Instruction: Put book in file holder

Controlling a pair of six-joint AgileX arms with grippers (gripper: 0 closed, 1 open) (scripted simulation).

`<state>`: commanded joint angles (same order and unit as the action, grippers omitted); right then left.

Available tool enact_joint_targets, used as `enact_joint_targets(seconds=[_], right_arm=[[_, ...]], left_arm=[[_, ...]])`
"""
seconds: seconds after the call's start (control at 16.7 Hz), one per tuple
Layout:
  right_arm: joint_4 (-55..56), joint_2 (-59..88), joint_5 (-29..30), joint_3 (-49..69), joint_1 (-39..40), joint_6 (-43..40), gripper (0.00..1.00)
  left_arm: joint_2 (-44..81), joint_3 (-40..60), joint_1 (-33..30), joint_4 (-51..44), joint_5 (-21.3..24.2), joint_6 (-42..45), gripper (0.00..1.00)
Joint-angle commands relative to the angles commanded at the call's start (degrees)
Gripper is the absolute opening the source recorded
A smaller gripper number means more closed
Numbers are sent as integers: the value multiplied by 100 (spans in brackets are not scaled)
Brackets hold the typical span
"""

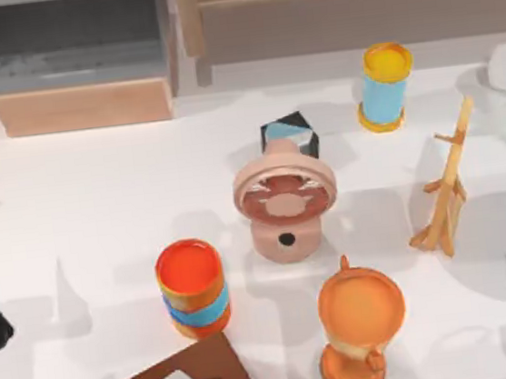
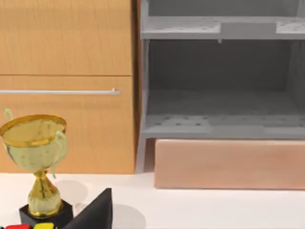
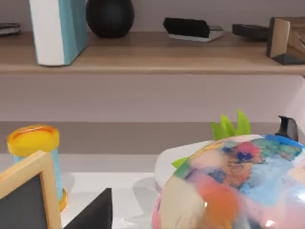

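Book upright on shelf, holder empty — nothing grasped.

Light-blue flat book with white page edges point(image 3: 58, 29) stands upright on the long brown wooden shelf point(image 3: 157, 59) at the table's far right; the boxy grey file holder with light wood base point(image 1: 74, 59) sits far left, well apart. Risk, as judged — a reach could clip the yellow-lidded blue cup point(image 1: 384, 85) or tip the book. Left arm is parked at the left edge; whether either gripper's fingers are spread or pressed together cannot be told.
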<state>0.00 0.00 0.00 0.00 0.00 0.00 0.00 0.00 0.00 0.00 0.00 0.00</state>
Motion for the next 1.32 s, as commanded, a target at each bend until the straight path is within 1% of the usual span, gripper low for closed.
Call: enact_joint_targets(seconds=[0.18,0.3,0.54,0.72,0.9,1.32], right_arm=[[0,0,0,0,0,0,100],[0,0,0,0,0,0,100],[0,0,0,0,0,0,100],[0,0,0,0,0,0,100],[0,0,0,0,0,0,100],[0,0,0,0,0,0,100]], left_arm=[[50,47,-21,9,-21,1,100],[314,290,-127,54,-124,4,100],[1512,1385,-614,221,-563,19,100],[2877,2611,-1163,377,-1035,39,100],[4538,4076,-1815,543,-1582,60,100],[9024,8019,-3400,929,-2962,81,100]])
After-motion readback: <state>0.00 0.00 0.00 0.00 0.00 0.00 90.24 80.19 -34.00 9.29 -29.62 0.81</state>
